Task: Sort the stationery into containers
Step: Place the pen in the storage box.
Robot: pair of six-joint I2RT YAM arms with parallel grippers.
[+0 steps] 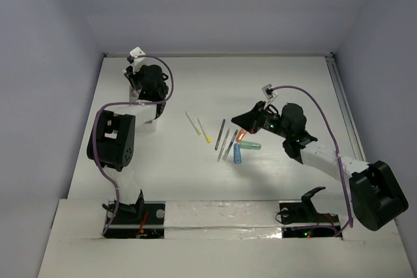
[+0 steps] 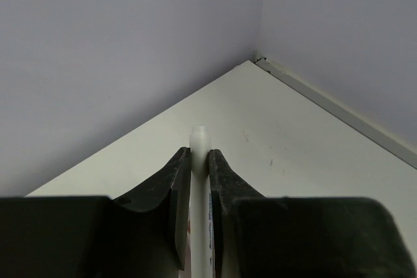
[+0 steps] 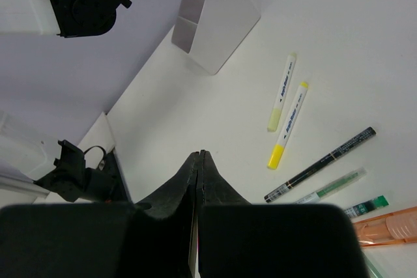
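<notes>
Pale lilac walls [image 1: 215,4] box in a white counter [image 1: 176,180]. The white organizer [image 3: 215,24] stands at the left, near the left pincer [image 2: 199,161], which grips a white stick [image 2: 199,136]. The right pincer [image 3: 199,161] is clenched tight beside loose stationery [image 1: 238,153] mid-counter.

We look down from above and behind on the whole surface [image 1: 273,89]. Wrist views sit close; overhead and right wrist share the yellow-tipped sticks [image 3: 287,125].
</notes>
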